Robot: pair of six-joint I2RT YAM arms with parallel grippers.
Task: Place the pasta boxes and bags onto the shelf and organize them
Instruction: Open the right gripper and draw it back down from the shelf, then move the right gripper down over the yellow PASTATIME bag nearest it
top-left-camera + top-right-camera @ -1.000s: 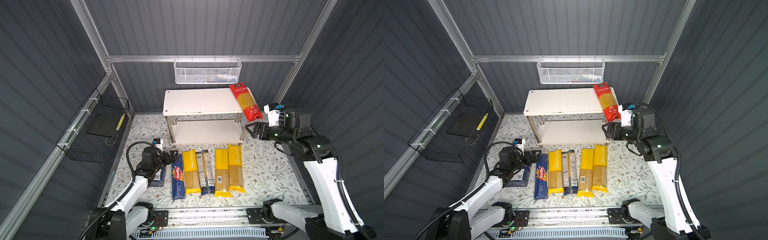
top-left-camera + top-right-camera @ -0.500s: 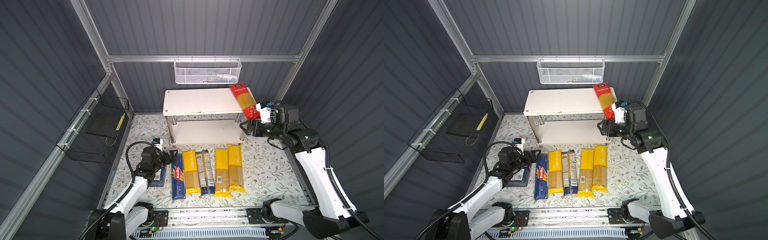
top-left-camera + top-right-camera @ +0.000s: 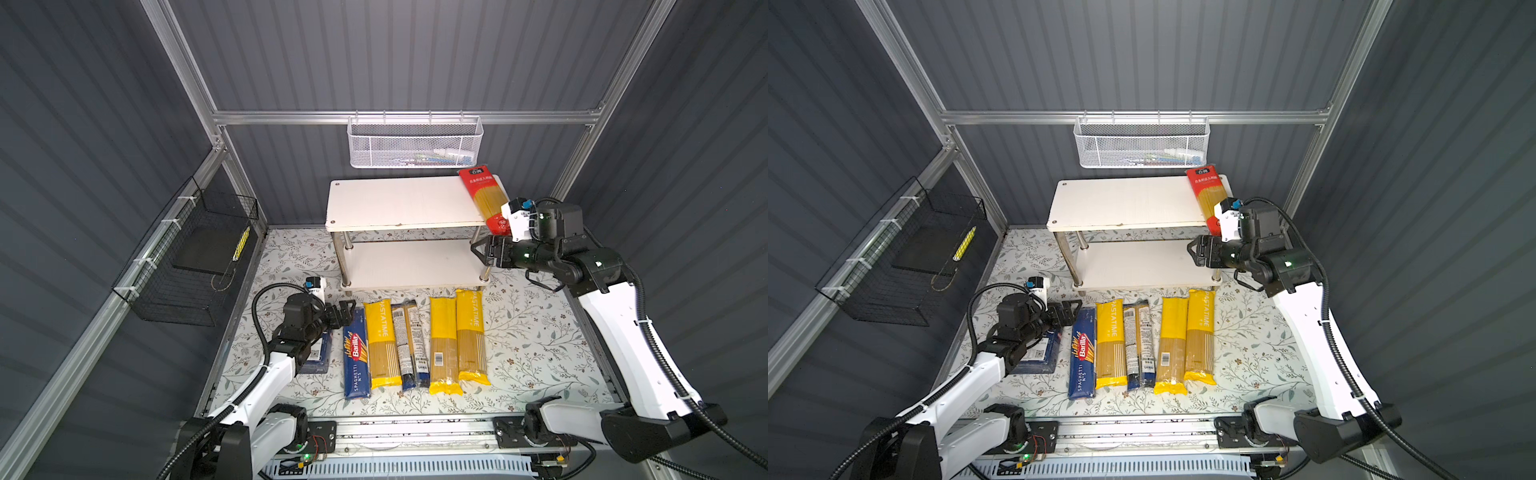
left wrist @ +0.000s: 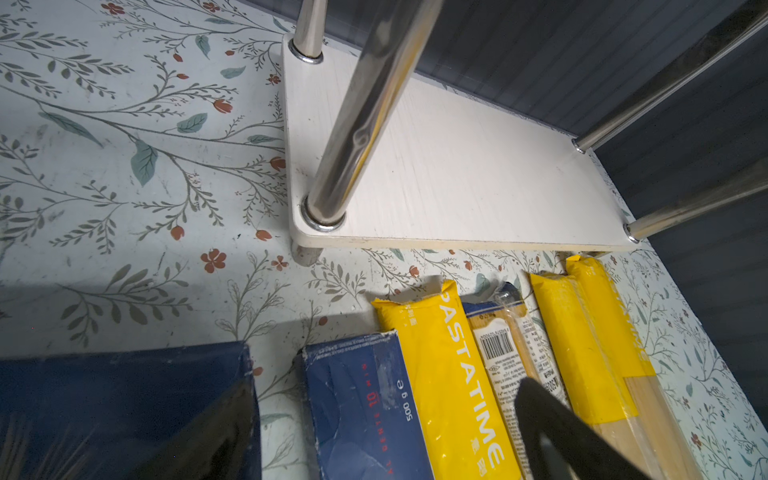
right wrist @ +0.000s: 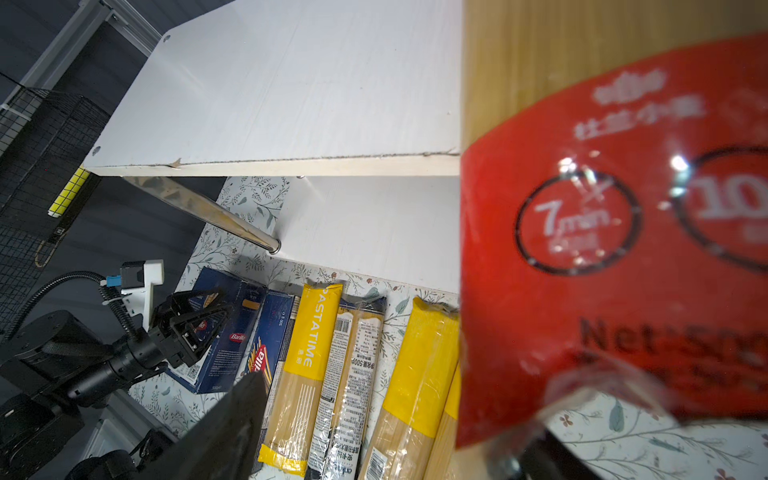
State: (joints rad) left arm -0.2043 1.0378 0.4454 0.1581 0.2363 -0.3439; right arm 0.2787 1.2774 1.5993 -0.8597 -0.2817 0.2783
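Right wrist view: red bag point(image 5: 602, 270) fills the right of frame. It lies on the shelf point(image 5: 291, 83) top board, its end overhanging the front edge. Fingers of right gripper point(image 3: 478, 250) are apart and empty, just below that end in both top views. Fingers of left gripper point(image 3: 347, 311) are apart over the wider Barilla box point(image 3: 318, 357), lower left.

Glossy white link shells point(image 3: 623, 332) join black cylindrical joints point(image 3: 582, 262). Black corrugated cables point(image 3: 661, 357) run beside them. White wrist camera blocks point(image 3: 519, 218) carry blue connectors point(image 3: 528, 203). Green lights point(image 3: 540, 216) glow on the right arm. The left pincer point(image 3: 348, 308) and right pincer point(image 3: 478, 251) are black, angular.
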